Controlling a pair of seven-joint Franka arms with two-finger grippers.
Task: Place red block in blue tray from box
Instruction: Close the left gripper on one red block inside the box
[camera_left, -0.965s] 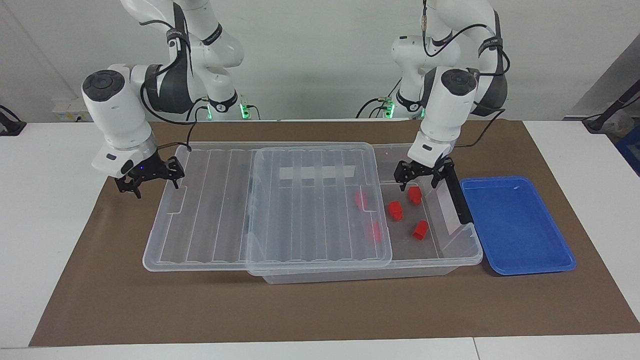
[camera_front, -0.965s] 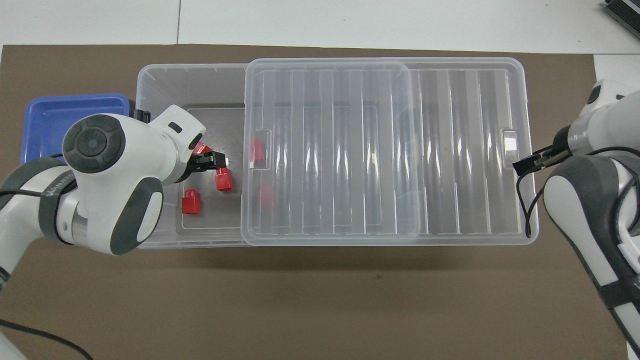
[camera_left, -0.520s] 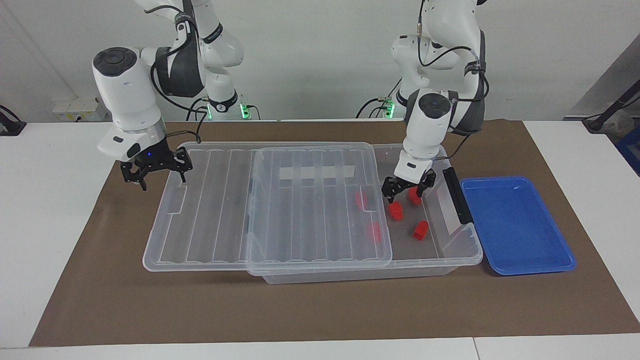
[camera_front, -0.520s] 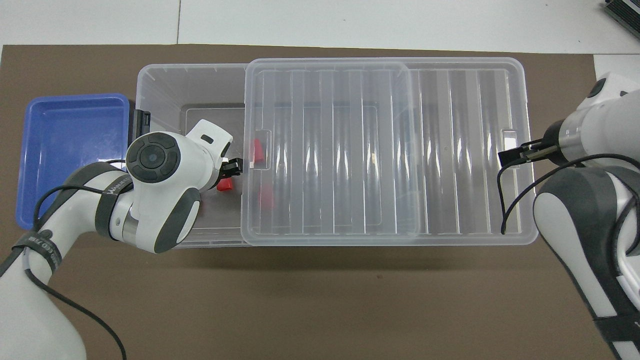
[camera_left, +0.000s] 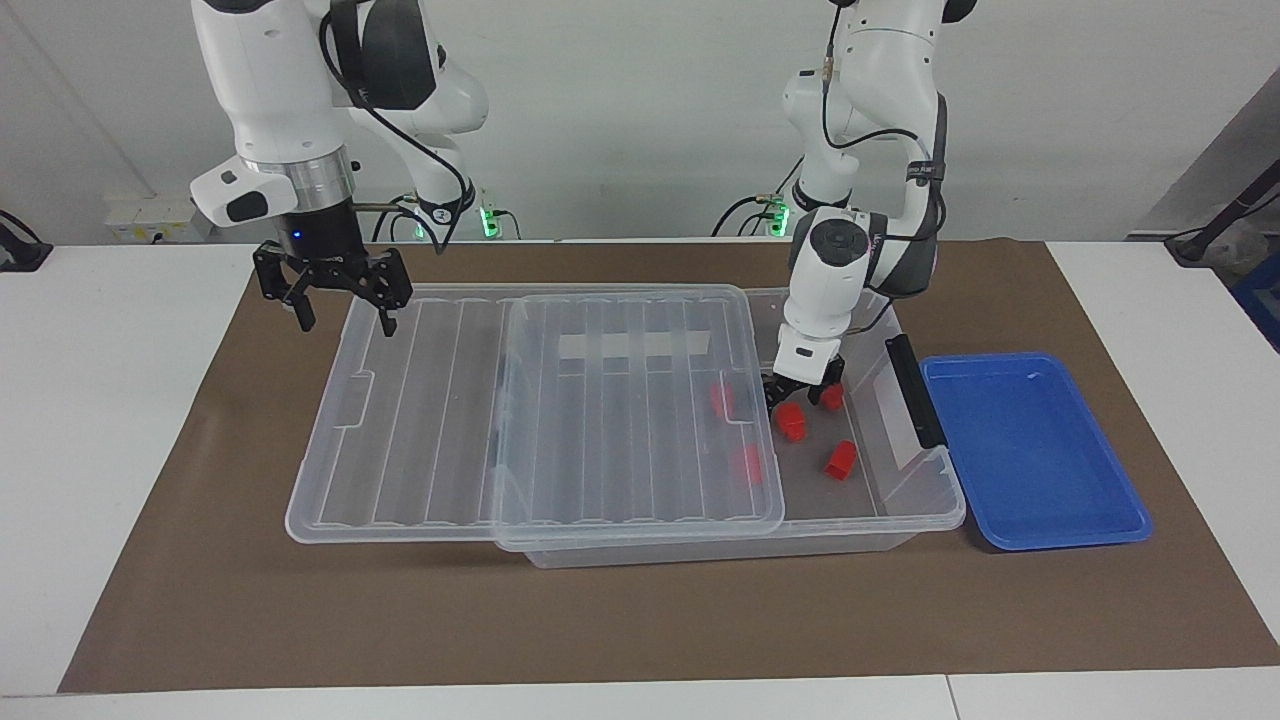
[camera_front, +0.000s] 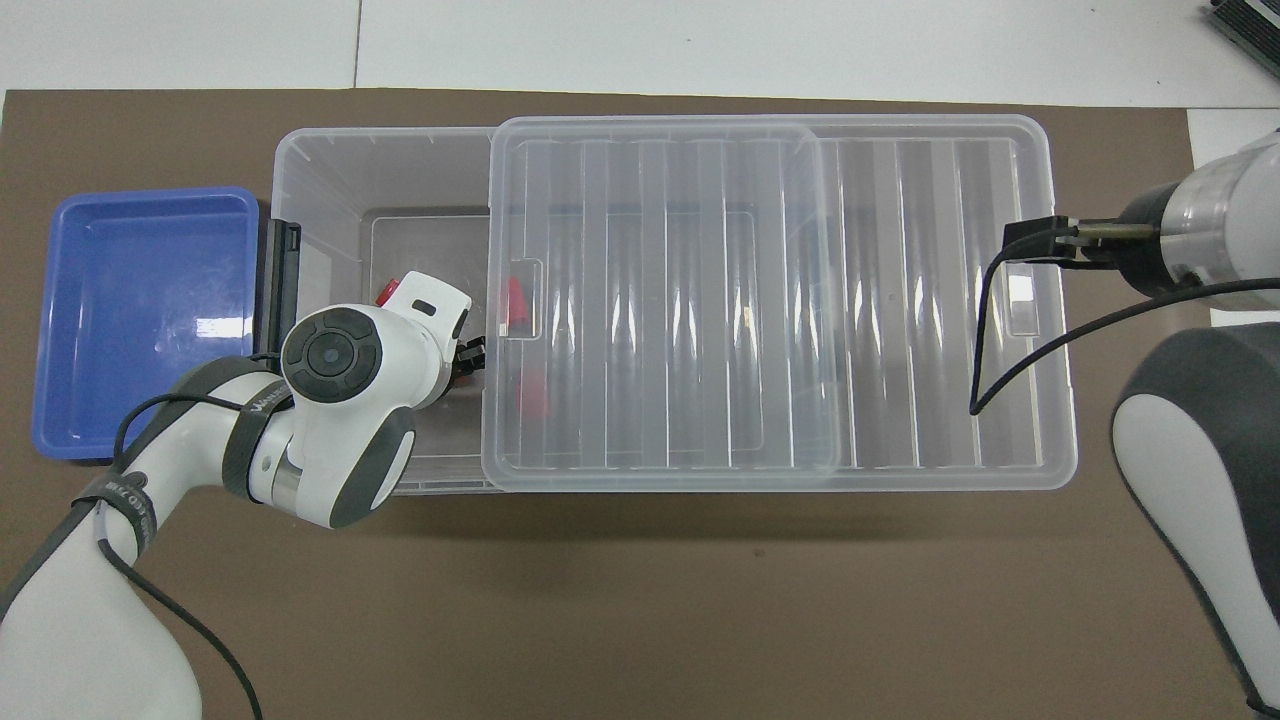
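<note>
I see a brown mat (camera_left: 620, 620) under the box (camera_left: 905, 520), its lid (camera_left: 640, 410) slid toward the right arm's end, leaving an open gap. The blue tray (camera_left: 1035, 450) sits beside that gap. My left gripper (camera_left: 803, 392) has dropped into it, jaws spread around a red block (camera_left: 792, 422). The right gripper (camera_left: 340, 300) has risen, open and empty, over the lid's edge

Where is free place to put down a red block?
The blue tray beside the box is bare throughout. The box's uncovered end is crowded: three red blocks and the left tool reaching among them.
</note>
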